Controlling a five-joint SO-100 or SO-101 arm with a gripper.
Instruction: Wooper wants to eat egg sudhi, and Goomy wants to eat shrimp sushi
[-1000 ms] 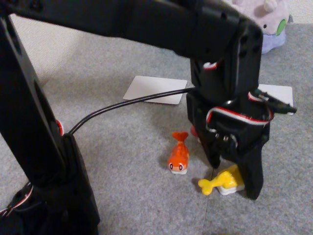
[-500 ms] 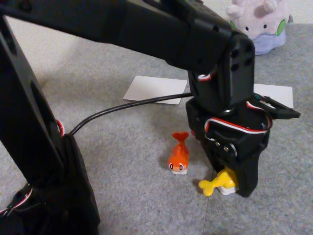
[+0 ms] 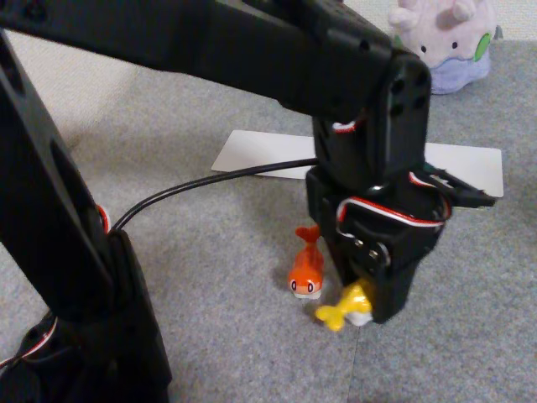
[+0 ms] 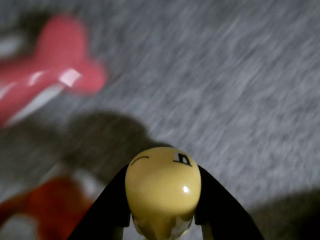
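My gripper is shut on the egg sudhi, a yellow fish-shaped toy whose forked tail sticks out to the left, down at the grey carpet. In the wrist view the yellow toy sits between my two black fingers. The shrimp sushi, orange with a fan tail, lies on the carpet just left of the gripper and shows as a blur in the wrist view. Goomy, a pale lilac plush, sits at the far right top. Wooper is out of view.
Two white cards lie flat on the carpet behind the gripper. A red-pink toy lies blurred at the upper left of the wrist view. The black arm base and its cable take up the left side.
The gripper closed on the yellow toy and shifted left toward the orange toy without rising.
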